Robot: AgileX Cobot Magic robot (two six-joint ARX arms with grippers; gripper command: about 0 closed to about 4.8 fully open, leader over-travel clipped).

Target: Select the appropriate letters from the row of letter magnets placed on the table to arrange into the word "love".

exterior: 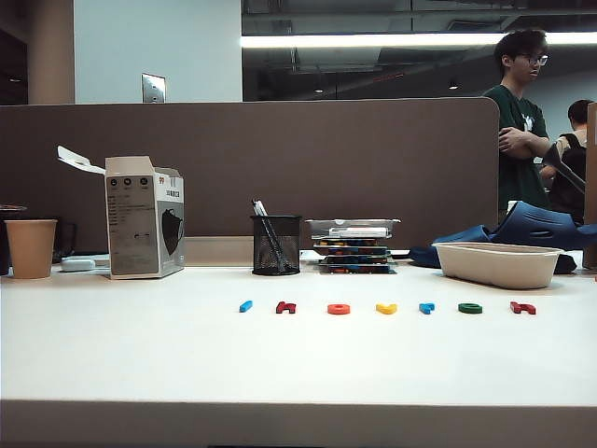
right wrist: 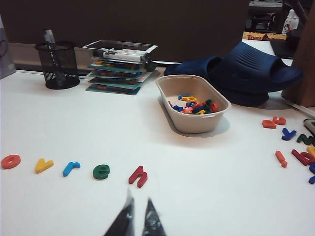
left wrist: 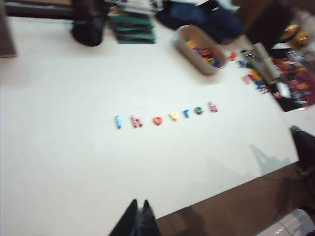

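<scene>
While both grippers, left gripper (left wrist: 139, 215) and right gripper (right wrist: 138, 216), hover nearly closed and empty, flat glossy plastic letter magnets (exterior: 386, 308) line the matte white table (exterior: 140, 345).

The white table (exterior: 121, 345) carried a row of letter magnets (exterior: 386, 308) across its middle. Behind them stood a paper cup (exterior: 31, 248), an opened carton (exterior: 145, 230), a mesh pen holder (exterior: 276, 245), stacked cards (exterior: 354, 255) and a beige tray (exterior: 498, 264) of spare letters.

Brown partition (exterior: 280, 159) — ceiling strip light (exterior: 373, 40) overhead
</scene>
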